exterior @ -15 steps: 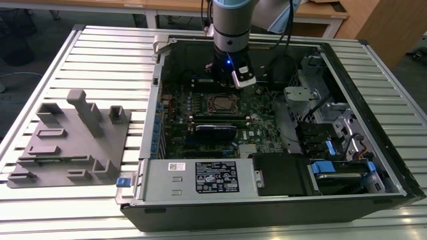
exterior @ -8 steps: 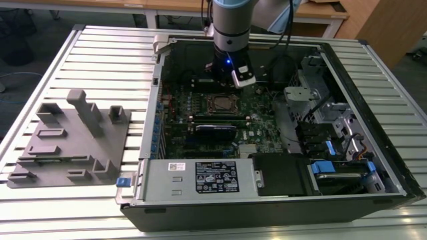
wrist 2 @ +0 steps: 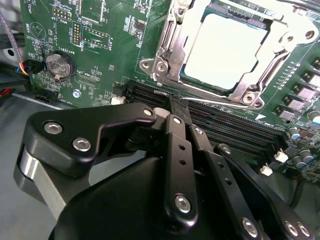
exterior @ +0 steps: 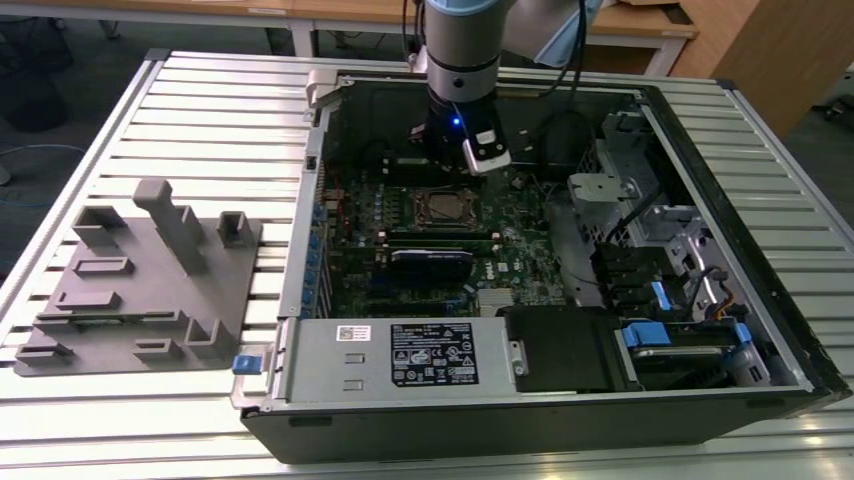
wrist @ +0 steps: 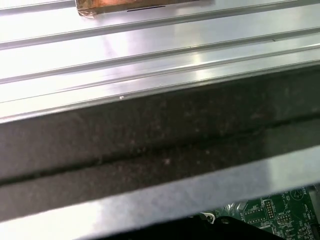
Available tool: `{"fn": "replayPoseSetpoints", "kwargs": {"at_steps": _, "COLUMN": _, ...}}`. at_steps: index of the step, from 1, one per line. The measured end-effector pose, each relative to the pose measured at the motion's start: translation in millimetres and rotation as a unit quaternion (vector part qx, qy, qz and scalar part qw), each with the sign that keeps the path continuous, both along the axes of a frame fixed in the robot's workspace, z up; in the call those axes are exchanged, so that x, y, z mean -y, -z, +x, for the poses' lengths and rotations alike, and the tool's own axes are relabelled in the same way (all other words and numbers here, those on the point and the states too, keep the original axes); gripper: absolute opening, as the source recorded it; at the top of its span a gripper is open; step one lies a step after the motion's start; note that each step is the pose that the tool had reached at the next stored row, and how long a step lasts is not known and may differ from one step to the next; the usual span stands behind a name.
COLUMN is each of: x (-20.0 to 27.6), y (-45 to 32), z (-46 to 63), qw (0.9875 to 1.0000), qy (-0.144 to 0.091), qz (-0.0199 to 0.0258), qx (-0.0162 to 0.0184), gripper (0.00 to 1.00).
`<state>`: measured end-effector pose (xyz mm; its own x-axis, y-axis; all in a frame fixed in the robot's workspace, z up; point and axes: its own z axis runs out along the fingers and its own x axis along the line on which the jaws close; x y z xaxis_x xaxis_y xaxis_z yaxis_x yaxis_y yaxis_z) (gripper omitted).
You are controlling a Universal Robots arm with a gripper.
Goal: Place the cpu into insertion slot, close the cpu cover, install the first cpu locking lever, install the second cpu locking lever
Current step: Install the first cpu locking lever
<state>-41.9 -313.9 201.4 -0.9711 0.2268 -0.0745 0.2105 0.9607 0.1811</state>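
Exterior view, from its left to its right:

- Grey plastic fixture block (exterior: 140, 285) with upright posts, lying on the ribbed aluminium table (exterior: 214, 110), just beside the case.
- Open black computer tower case (exterior: 747, 380), laid on its side on that table.
- Green circuit board (exterior: 400, 230) on the case floor.
- Square dark insertion slot (exterior: 441, 206) with silvery rim, near the board's middle; long black memory slots (wrist 2: 235, 127) run beside it.
- Pale silver-grey square cpu (wrist 2: 225, 47), seated in the slot in the second wrist view.
- Thin silver metal cpu cover (wrist 2: 172, 47), lying down around the chip, which shows through its window.
- Black-fingered gripper (wrist 2: 176, 102), hanging over the memory slots just beside the socket; fingers drawn together, holding nothing.
- Grey drive bays (exterior: 627, 180), toward the exterior view's right.
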Motion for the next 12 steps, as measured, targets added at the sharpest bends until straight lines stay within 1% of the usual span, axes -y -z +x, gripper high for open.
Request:
{"fn": "replayPoseSetpoints", "kwargs": {"at_steps": 2, "x": 0.0, "y": 0.0, "z": 0.0, "qw": 1.0, "qy": 0.0, "qz": 0.0, "qx": 0.0001, "gripper": 0.11}}
{"fn": "replayPoseSetpoints", "kwargs": {"at_steps": 6, "x": 0.2, "y": 0.5, "z": 0.0, "qw": 1.0, "qy": 0.0, "qz": -0.0004, "qx": 0.0014, "gripper": 0.11}}
{"fn": "replayPoseSetpoints", "kwargs": {"at_steps": 8, "x": 0.3, "y": 0.7, "z": 0.0, "qw": 1.0, "qy": 0.0, "qz": -0.0018, "qx": 0.0021, "gripper": 0.11}}
{"fn": "replayPoseSetpoints", "kwargs": {"at_steps": 12, "x": 0.3, "y": 1.4, "z": 0.0, "qw": 1.0, "qy": 0.0, "qz": -0.0063, "qx": 0.0042, "gripper": 0.11}}
